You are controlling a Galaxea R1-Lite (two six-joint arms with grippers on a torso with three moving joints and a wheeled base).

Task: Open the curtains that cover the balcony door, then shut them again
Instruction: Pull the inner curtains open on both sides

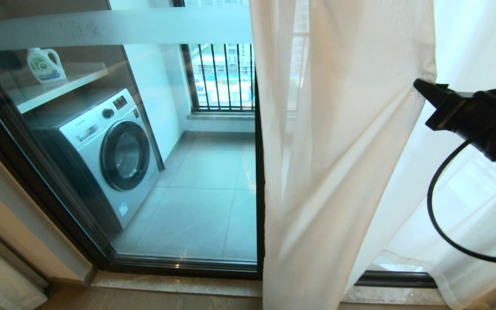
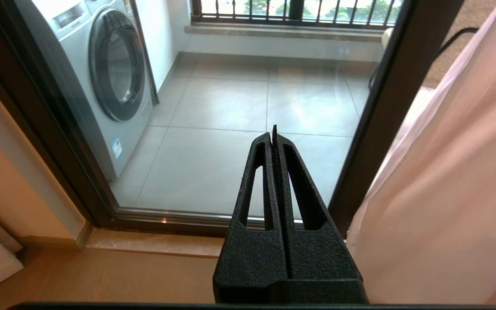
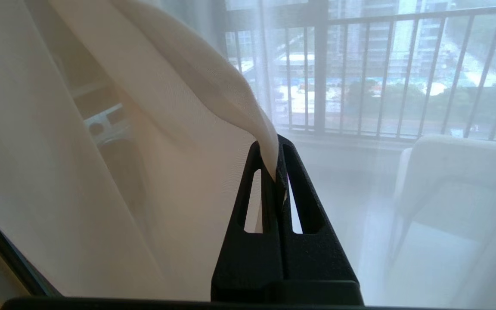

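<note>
A balcony floor of large grey tiles lies in daylight, with a silver front-loading washing machine against the white wall and a detergent jug on the shelf above it. A black barred railing faces high-rise buildings. Indoors, wood flooring meets a stone threshold.

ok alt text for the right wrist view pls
The right claw, shut, pinches a fold of the sheer white curtain, which rises from its tips and drapes across the left side of the picture. Through the fabric show the black barred railing, buildings beyond it, and a pale chair on the balcony.
</note>
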